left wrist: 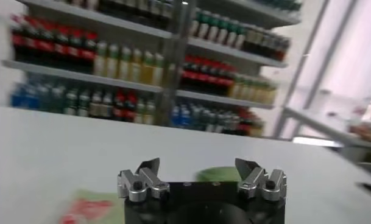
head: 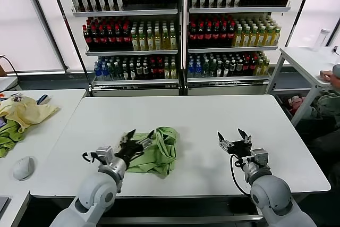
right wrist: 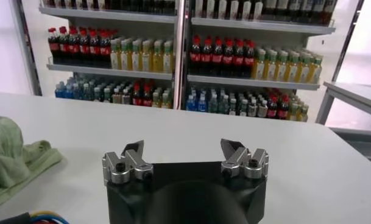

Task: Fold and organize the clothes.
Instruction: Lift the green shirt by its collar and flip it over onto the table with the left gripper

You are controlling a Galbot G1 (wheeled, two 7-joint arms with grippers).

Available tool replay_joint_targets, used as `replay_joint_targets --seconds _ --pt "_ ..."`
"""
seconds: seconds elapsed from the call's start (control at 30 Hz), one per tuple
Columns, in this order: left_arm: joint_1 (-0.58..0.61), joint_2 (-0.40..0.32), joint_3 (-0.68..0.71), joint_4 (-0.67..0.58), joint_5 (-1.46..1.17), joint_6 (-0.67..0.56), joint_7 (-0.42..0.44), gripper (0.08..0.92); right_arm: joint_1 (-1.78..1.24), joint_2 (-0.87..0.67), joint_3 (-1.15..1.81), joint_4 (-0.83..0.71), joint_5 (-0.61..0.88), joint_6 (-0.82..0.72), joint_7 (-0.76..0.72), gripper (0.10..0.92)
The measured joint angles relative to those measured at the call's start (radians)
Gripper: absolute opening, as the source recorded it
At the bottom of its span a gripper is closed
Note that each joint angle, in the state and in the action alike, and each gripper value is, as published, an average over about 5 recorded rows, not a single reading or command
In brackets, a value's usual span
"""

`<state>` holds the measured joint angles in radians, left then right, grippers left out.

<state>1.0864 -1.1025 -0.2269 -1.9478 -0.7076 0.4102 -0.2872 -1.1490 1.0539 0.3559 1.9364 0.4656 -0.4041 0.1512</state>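
Note:
The light green shirt [head: 155, 151] lies mostly flat, bunched up at its right end, on the white table [head: 212, 115], near its front edge, left of centre. My left gripper [head: 139, 137] is open and empty, right over the shirt's left side. In the left wrist view its jaws [left wrist: 197, 167] stand wide apart with a bit of green cloth [left wrist: 217, 176] and a patch of the red print [left wrist: 81, 210] below. My right gripper [head: 234, 137] is open and empty, over bare table to the right of the shirt. The shirt also shows in the right wrist view [right wrist: 11, 158], off to the side of the open gripper [right wrist: 183, 150].
A second white table [head: 48, 131] on the left holds a pale yellow garment [head: 26, 111], a darker green cloth [head: 6, 136] and a mouse [head: 23, 167]. Drink shelves [head: 180, 25] stand behind. Another table [head: 308, 59] and a seated person [head: 329, 99] are at the right.

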Motion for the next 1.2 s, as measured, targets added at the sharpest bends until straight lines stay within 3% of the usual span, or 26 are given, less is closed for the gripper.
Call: replay_joint_targets --seconds 0.43,0.73,0.83,1.2 --pt "0.026 -0.020 -0.058 0.129 0.044 0.001 -0.061 0.823 -0.005 -0.002 0.005 0.010 0.000 0.000 0.002 0.823" --pt "0.040 -0.024 -0.056 0.152 0.008 0.024 -0.070 0.816 -0.006 -0.007 0.012 0.020 0.001 -0.001 0.003 0.823" --pt "0.040 -0.029 -0.055 0.152 -0.010 0.024 -0.067 0.763 -0.006 -0.007 0.012 0.022 0.001 -0.002 0.004 0.823" --pt "0.035 -0.036 -0.076 0.173 -0.103 0.004 -0.043 0.446 -0.009 -0.006 0.017 0.030 0.002 -0.006 0.007 0.823"
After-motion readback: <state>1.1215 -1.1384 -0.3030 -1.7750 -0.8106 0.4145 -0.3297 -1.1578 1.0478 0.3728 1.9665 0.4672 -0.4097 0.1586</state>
